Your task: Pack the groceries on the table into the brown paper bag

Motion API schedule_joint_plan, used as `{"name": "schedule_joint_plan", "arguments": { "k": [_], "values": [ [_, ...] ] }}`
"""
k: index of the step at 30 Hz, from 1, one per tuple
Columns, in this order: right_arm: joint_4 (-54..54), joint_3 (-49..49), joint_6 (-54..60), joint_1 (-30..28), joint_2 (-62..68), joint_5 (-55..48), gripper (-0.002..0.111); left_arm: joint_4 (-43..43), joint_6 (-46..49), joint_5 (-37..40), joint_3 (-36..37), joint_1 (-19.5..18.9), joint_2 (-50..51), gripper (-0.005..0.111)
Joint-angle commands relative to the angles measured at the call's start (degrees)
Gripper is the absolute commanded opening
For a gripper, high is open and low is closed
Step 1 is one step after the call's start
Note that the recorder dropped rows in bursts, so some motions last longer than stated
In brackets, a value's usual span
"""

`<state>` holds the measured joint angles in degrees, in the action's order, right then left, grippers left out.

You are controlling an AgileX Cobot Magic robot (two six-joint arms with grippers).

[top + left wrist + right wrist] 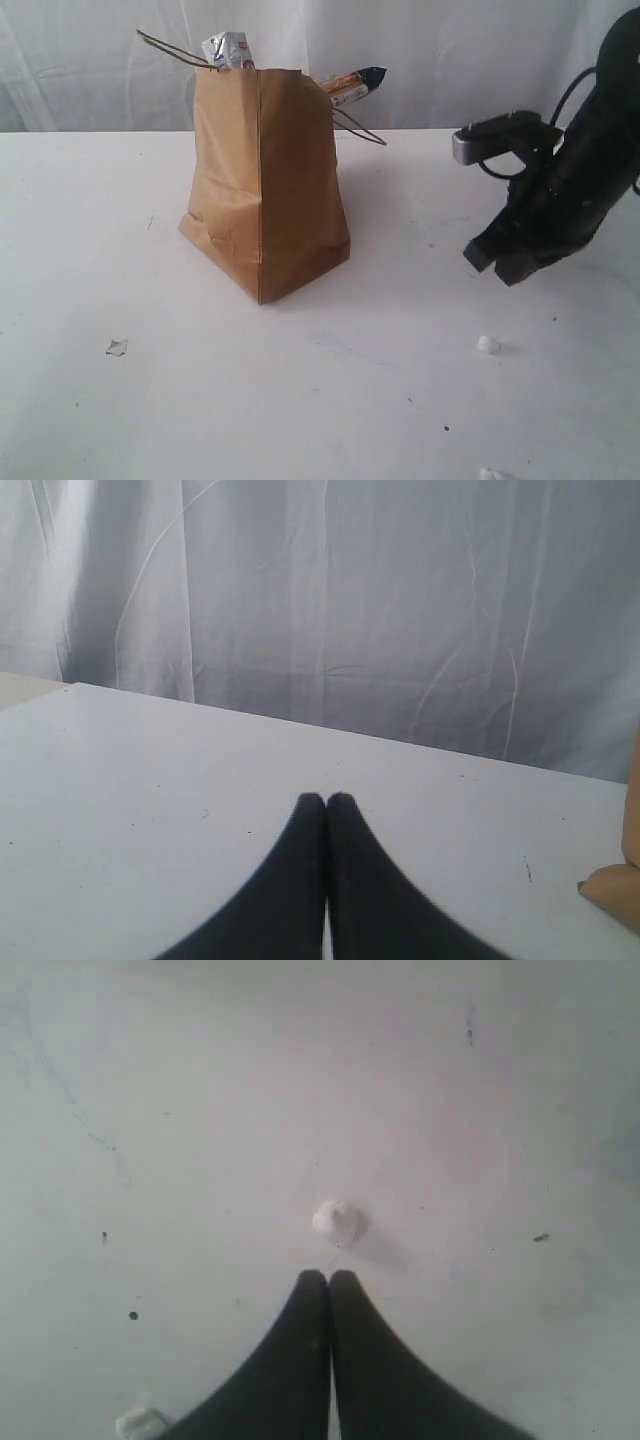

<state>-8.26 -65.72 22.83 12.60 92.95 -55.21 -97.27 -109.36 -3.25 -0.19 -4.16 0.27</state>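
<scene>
The brown paper bag stands upright on the table, left of centre. A shiny silver-white packet and the long spaghetti pack poke out of its top. A small white lump lies on the table at front right; it also shows in the right wrist view as a white lump just beyond the fingertips. My right gripper hangs above the table, up and to the right of that lump, shut and empty. My left gripper is shut on nothing, with a corner of the bag at the view's edge.
A small pale scrap lies at front left. Another white lump sits at the front edge, seen as a white piece in the right wrist view. A white curtain hangs behind the table.
</scene>
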Motion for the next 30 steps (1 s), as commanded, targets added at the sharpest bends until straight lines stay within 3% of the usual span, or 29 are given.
{"name": "schedule_joint_plan", "arguments": {
  "k": [1, 7, 18, 20, 23, 25, 30],
  "values": [
    [-1.26, 1.88, 3.06, -0.01, 1.86, 0.32, 0.008, -1.18, -0.03, -0.15, 0.19, 0.3, -0.26, 0.0],
    [-1.3, 2.01, 3.06, -0.01, 6.63, 2.71, 0.037, -1.18, -0.03, -0.15, 0.19, 0.3, -0.26, 0.0],
    [-1.65, 2.01, 3.06, -0.01, 16.88, 6.04, 0.038, -1.18, -0.03, -0.15, 0.19, 0.3, -0.26, 0.0],
    [-1.52, 2.01, 2.78, -0.01, 17.07, 6.04, 0.034, -1.18, -0.03, -0.15, 0.19, 0.3, -0.26, 0.0],
    [-2.17, 1.18, 2.38, -0.01, 15.78, 2.63, 0.008, -1.18, -0.03, -0.15, 0.19, 0.3, -0.26, 0.0],
    [-3.61, -0.37, 2.38, -0.01, 13.59, -1.39, 0.0, -1.18, -0.03, -0.15, 0.19, 0.3, -0.26, 0.0],
    [-13.1, -4.53, 2.68, -0.01, 8.54, -4.61, 0.0, -1.18, -0.03, -0.15, 0.19, 0.3, -0.26, 0.0]
  ]
}}
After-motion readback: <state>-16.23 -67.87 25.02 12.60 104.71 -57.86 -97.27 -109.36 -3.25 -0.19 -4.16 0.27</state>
